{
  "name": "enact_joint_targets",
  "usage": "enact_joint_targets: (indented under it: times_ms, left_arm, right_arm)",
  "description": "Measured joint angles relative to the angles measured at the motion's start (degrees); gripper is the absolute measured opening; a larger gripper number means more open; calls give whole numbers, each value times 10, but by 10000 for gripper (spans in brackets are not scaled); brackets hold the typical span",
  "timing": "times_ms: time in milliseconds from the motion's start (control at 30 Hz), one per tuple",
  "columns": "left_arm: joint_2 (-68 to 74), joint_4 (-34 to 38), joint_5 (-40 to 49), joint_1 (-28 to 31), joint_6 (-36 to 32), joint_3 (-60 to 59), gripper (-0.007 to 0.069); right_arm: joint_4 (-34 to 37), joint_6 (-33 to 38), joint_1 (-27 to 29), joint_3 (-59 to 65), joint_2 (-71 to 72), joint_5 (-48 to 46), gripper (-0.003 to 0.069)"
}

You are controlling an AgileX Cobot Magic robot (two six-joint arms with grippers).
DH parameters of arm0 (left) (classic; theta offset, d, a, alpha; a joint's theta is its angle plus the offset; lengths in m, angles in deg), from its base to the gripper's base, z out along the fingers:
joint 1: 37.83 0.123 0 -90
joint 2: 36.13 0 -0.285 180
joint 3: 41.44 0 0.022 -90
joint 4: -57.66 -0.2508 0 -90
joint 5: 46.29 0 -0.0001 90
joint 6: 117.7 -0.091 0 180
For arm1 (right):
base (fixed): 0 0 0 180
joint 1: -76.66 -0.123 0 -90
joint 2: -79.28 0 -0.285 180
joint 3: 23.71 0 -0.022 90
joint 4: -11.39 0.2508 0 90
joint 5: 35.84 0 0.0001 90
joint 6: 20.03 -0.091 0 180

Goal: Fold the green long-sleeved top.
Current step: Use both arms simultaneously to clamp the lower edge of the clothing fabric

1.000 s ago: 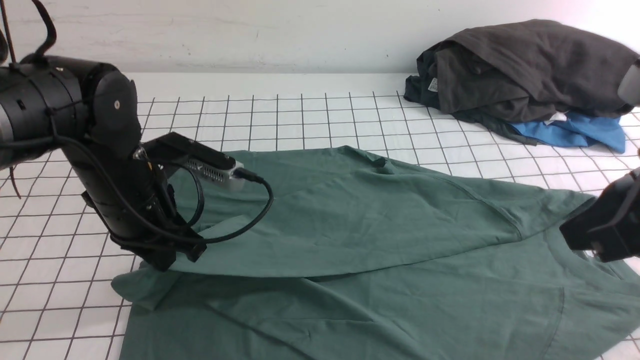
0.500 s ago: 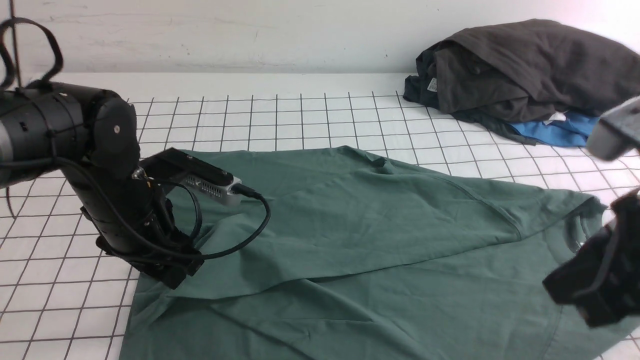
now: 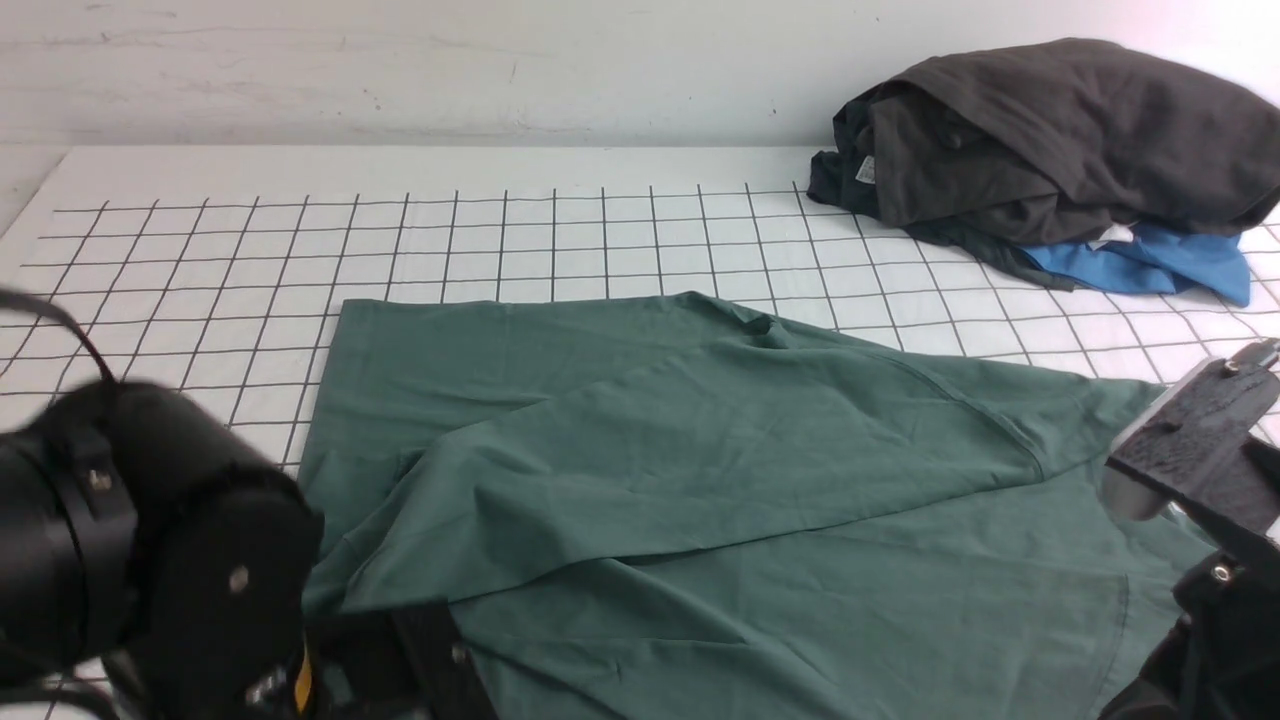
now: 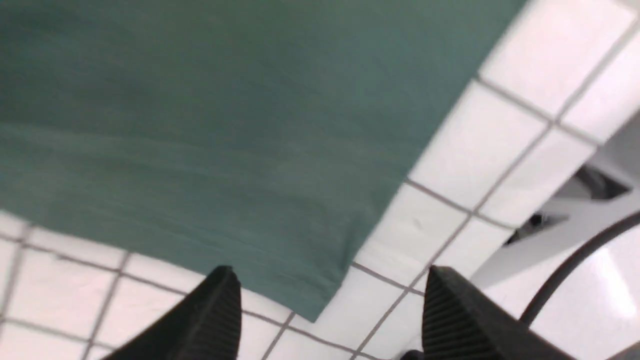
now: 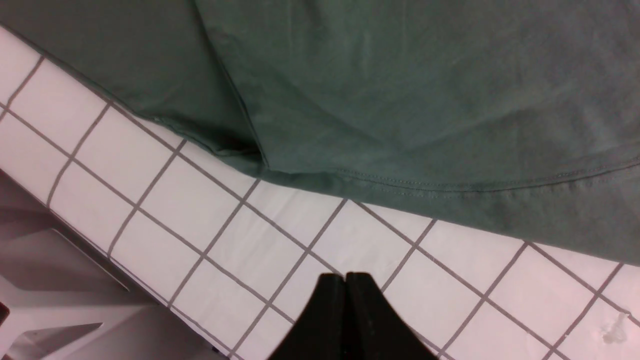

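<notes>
Wrist views only: left hand wide above green top corner; right hand closed, empty.

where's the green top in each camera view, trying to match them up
Front view: the green top spreads across the middle and near part of the picture.
Left wrist view: one corner of it lies just ahead of the open left gripper.
Right wrist view: its stitched edge runs just ahead of the shut right gripper.
Shared landmark: the white grid cloth under the top, seen in all three.
</notes>
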Motion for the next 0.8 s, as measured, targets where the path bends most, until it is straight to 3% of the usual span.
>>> enact_joint_targets:
  times_ms: [167,400,800]
  left_arm:
    - [0,-3,-85,-32,-16,-88,447]
    - [-1,-16,-156,-48,-30,-120,447]
    - [10,-68,-189,-49,-27,-132,447]
  right_arm:
    - [7,1,0,0,0,0,-14]
    - [7,1,0,0,0,0,-14]
    - [8,1,0,0,0,1,-14]
